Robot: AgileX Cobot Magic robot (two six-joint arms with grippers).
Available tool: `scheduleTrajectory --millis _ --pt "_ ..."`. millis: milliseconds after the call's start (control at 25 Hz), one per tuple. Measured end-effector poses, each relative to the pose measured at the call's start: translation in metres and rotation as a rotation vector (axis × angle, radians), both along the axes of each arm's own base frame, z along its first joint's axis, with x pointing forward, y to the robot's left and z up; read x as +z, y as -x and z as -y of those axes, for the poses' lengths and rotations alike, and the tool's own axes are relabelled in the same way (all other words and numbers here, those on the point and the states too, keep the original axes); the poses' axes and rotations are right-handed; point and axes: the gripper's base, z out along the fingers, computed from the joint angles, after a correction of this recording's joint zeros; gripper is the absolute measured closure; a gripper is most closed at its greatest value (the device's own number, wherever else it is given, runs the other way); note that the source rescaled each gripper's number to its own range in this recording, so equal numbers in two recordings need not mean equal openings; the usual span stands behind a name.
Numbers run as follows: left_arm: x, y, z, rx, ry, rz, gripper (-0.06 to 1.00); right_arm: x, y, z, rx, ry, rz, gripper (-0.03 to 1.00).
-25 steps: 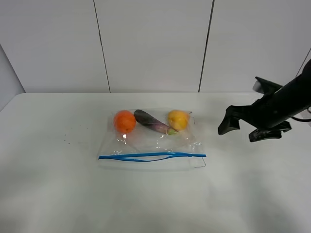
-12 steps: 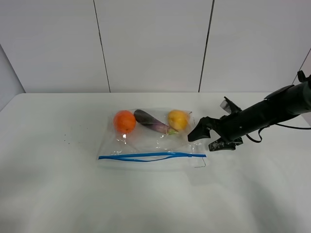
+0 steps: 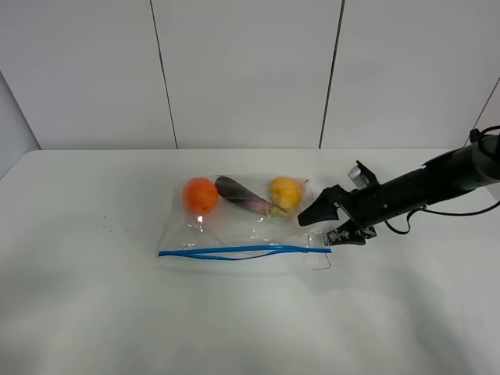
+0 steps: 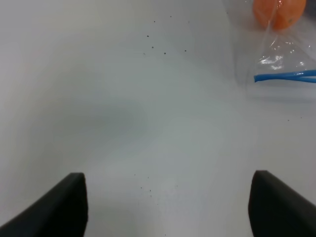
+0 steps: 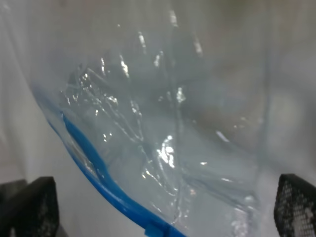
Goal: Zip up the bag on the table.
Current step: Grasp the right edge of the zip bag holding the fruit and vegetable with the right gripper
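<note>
clear plastic bag [image 3: 244, 223] on the table [image 3: 94, 312], its seal end lined up for a pinch

right gripper [image 3: 315, 230] sits at the bag's right end, jaws spread wide and holding nothing, straddling the blue seal strip [image 3: 244, 251], likely to clamp where zipping starts; left gripper [image 4: 168, 207], off the bag's left end, gapes empty too.
</note>
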Motion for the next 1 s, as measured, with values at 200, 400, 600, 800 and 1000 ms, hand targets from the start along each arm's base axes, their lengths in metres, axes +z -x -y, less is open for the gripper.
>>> scheduleTrajectory --millis 200,400,600,800,1000 --pt "0.0 0.0 0.0 0.0 0.0 0.0 -0.06 0.001 0.0 0.002 0.008 -0.047 0.003 0.02" --pt "0.0 0.0 0.0 0.0 0.0 0.0 -0.06 -0.008 0.0 0.001 0.011 -0.064 -0.008 0.02" --pt "0.0 0.0 0.0 0.0 0.0 0.0 -0.06 -0.009 0.0 0.0 0.013 -0.088 -0.003 0.04" --pt "0.0 0.0 0.0 0.0 0.0 0.0 -0.06 -0.022 0.002 -0.001 0.016 -0.102 -0.039 0.05" --pt "0.0 0.0 0.0 0.0 0.0 0.0 -0.06 -0.021 0.002 -0.002 0.012 -0.121 -0.039 0.11"
